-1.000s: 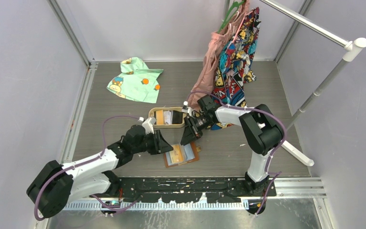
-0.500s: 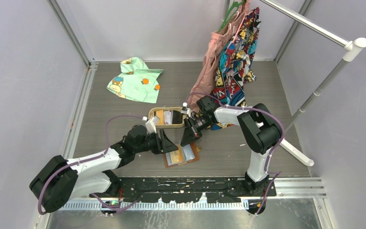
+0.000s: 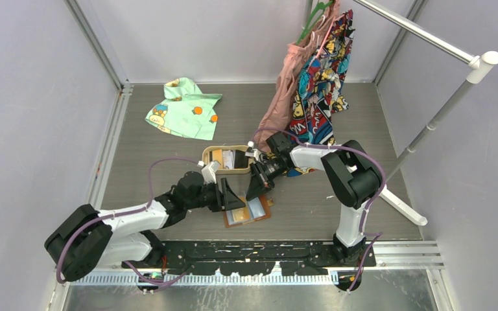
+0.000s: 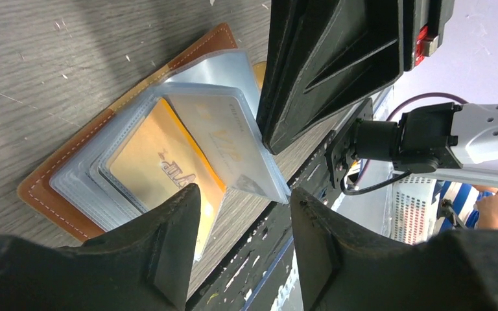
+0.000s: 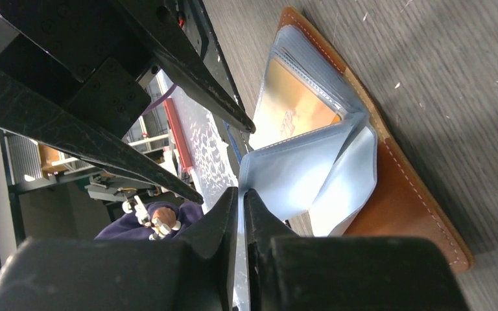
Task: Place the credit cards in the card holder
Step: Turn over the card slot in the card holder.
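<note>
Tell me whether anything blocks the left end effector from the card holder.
Nothing visible does. The left end effector hangs open directly over the card holder, which lies open. The right end effector pinches a clear sleeve at its side, not between them.

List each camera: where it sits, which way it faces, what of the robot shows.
Top external: above and behind the robot, looking down on the table; left arm, right arm show.
Left wrist: on the left arm, looking down at the card holder; open left claw shows.
Right wrist: low, beside the holder; right claw pinches a sleeve.
Both wrists share the orange card.
</note>
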Motion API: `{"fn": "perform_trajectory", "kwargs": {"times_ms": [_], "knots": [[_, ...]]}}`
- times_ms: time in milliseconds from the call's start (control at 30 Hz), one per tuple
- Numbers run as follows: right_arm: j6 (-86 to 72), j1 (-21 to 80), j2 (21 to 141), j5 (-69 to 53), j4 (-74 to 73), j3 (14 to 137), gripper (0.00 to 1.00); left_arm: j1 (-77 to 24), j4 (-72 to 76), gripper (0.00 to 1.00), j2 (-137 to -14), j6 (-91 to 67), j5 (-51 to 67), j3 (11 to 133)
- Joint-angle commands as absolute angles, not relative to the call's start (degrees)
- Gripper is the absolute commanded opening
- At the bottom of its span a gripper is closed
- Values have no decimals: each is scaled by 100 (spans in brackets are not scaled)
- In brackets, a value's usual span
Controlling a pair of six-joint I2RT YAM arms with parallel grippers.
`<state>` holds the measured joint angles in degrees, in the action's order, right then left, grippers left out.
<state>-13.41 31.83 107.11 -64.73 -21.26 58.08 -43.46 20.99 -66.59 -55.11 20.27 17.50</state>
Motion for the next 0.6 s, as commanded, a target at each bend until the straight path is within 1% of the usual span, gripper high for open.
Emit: {"fn": "perform_trajectory", "kwargs": {"times_ms": [0,267,567], "knots": [[-1213,3242,10723,-6444,-2197,5994,13,-4472,2451,54,-6779,-5492,1902,1900],[-1132,3265,10720,-6330,-2292,6027,12,-4606,2419,57,-7033,-5490,1781,2057],[-1041,3327,10740,-6228,-2386,6073,12,-4699,2131,58,-6967,-5421,1622,2197]]}}
